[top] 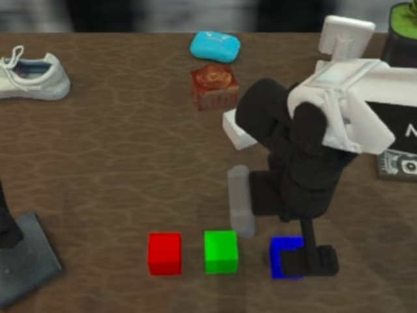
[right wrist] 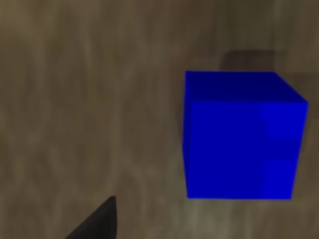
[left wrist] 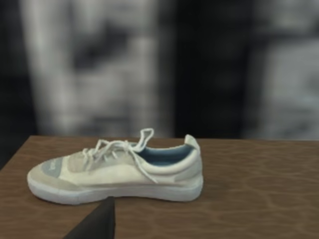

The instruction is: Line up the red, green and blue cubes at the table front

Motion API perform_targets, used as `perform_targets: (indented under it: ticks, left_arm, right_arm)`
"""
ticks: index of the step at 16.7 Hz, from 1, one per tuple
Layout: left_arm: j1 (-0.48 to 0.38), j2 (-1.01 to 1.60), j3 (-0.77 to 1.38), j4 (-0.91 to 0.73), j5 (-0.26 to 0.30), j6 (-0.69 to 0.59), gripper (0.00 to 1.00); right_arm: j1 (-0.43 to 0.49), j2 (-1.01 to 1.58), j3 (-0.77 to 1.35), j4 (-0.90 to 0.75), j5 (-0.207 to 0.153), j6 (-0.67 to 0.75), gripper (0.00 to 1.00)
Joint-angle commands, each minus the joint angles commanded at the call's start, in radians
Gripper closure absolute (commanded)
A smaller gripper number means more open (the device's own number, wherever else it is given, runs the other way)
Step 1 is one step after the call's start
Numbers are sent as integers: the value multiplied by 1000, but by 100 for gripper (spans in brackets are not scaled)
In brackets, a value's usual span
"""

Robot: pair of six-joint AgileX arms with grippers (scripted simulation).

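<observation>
Beneath right gripper (top: 306, 259): blue cube (top: 281, 251), touching table (top: 117, 169).

right arm (top: 306, 156): chunky black links, with white shells on top
right gripper (top: 306, 259): black, blocky
left arm (top: 8, 222): black — only its tip showing at the left edge

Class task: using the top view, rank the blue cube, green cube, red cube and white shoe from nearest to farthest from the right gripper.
Measured from the right gripper:
1. Blue cube, at the gripper, table front.
2. Green cube, to its left.
3. Red cube, further left.
4. White shoe, far back-left corner.
</observation>
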Motion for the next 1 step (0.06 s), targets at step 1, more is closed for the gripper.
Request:
perform_targets:
  ticks: [1]
  left_arm:
    - [0,0,0,0,0,0,0]
  right_arm:
    - [0,-6,6,-8,0,1,0]
